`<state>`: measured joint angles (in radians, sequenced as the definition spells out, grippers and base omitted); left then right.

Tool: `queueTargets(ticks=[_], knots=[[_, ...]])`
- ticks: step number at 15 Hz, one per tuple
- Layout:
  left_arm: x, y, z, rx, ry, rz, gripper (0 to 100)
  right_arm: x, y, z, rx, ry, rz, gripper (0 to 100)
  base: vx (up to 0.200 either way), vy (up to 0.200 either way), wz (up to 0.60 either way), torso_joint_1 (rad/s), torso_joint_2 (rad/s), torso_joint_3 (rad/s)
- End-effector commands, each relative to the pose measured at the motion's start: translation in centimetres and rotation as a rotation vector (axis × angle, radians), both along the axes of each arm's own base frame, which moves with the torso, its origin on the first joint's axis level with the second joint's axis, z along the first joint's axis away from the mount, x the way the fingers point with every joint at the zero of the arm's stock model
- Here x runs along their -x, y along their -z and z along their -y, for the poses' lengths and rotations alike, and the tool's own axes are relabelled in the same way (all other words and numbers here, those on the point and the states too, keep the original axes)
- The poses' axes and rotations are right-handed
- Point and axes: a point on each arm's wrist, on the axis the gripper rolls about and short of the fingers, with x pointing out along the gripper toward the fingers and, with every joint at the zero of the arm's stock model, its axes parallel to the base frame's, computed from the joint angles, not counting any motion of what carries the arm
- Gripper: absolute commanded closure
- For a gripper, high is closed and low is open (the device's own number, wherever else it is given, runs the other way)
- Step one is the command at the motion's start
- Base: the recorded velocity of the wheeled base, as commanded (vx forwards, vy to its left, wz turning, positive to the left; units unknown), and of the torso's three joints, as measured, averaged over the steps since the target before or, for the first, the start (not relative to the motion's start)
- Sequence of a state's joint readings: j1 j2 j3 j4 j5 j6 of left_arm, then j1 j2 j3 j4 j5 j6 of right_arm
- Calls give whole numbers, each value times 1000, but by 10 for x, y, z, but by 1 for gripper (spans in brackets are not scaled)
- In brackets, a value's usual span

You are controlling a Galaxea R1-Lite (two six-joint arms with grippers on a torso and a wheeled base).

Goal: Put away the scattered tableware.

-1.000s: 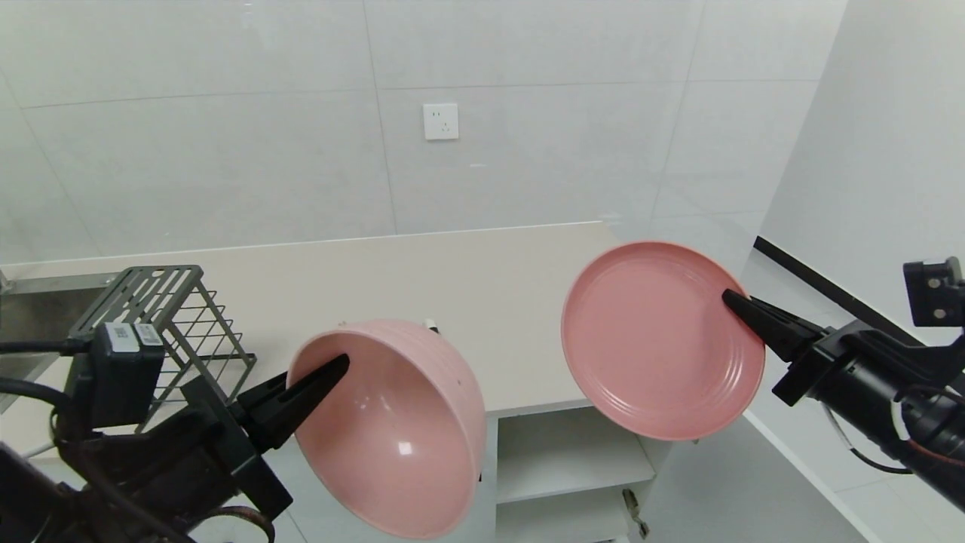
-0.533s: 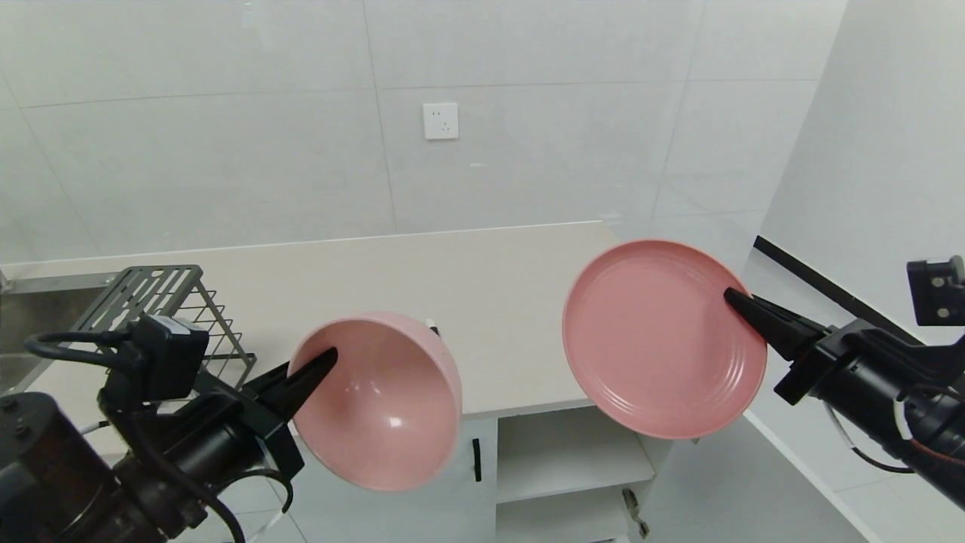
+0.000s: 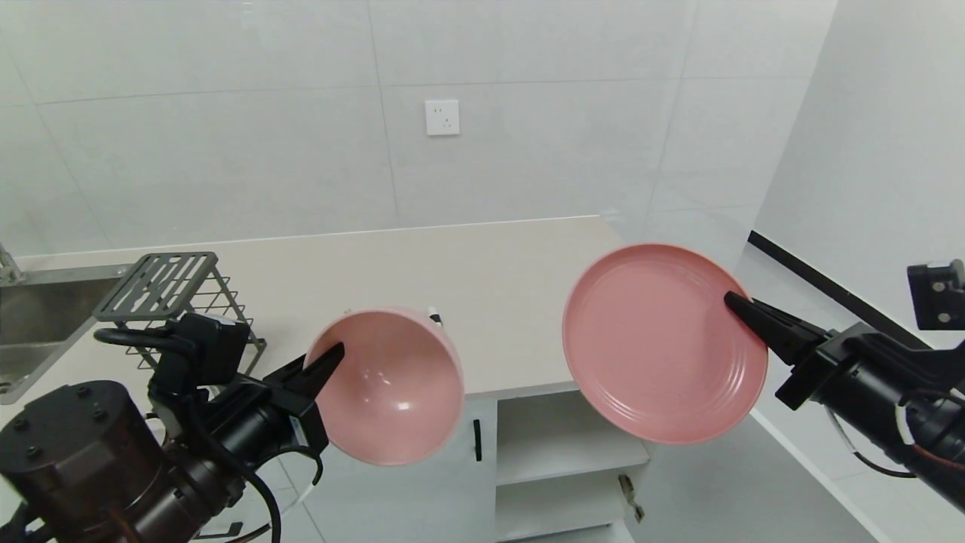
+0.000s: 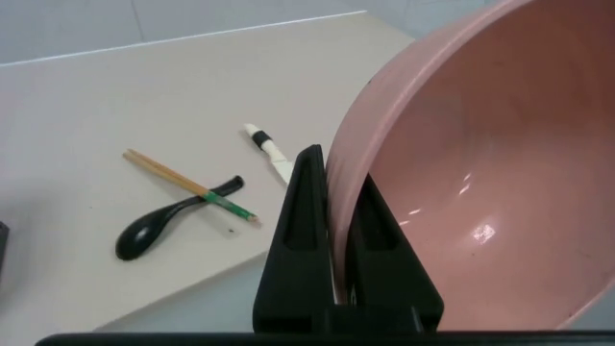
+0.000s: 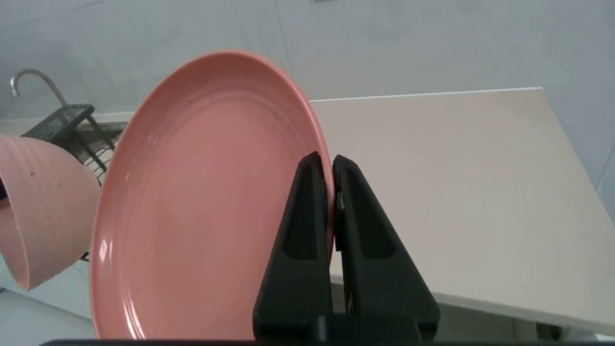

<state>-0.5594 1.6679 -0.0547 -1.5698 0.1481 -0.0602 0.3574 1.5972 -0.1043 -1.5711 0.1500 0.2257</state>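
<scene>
Bowl (image 3: 392, 385), pink and tilted, hangs in the air before the countertop (image 3: 490, 271), its rim clamped in the left gripper (image 3: 332, 354). To its right, the right gripper (image 3: 735, 302) pinches a pink plate (image 3: 656, 347) by its rim, held on edge. On the countertop, chopsticks (image 4: 187, 183) cross a black spoon (image 4: 154, 231). A wire rack (image 3: 162, 283) stands beside the sink (image 3: 30, 317), with a wall socket (image 3: 442, 117) farthest back.

We see bright, even light with only soft shadows, the deepest under the counter (image 3: 490, 286) in the open shelf (image 3: 565, 445). Small white glints sit inside the pink bowl (image 3: 399, 385), and the glossy wall tiles (image 3: 565, 151) carry a faint sheen.
</scene>
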Motion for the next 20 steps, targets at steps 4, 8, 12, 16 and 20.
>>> queueTargets(ticks=[4,8,12,16,20], knots=[[4,-6,-1,17,9,28,100,3,6,-3,48,-16,-9,100,-50,0,0,-3,-1,1],[5,-6,-1,15,9,27,100,3,6,-3,47,-16,-8,100,0,0,0,-143,304,153],[10,-8,0,0,31,42,100,4,6,-3,48,-16,-11,100,0,0,0,-201,399,203],[13,-4,2,-10,47,27,100,4,7,-2,49,-16,-12,100,0,0,0,-270,532,265],[14,-3,1,-13,48,22,100,4,7,-2,49,-16,-12,100,0,0,0,-279,543,264]])
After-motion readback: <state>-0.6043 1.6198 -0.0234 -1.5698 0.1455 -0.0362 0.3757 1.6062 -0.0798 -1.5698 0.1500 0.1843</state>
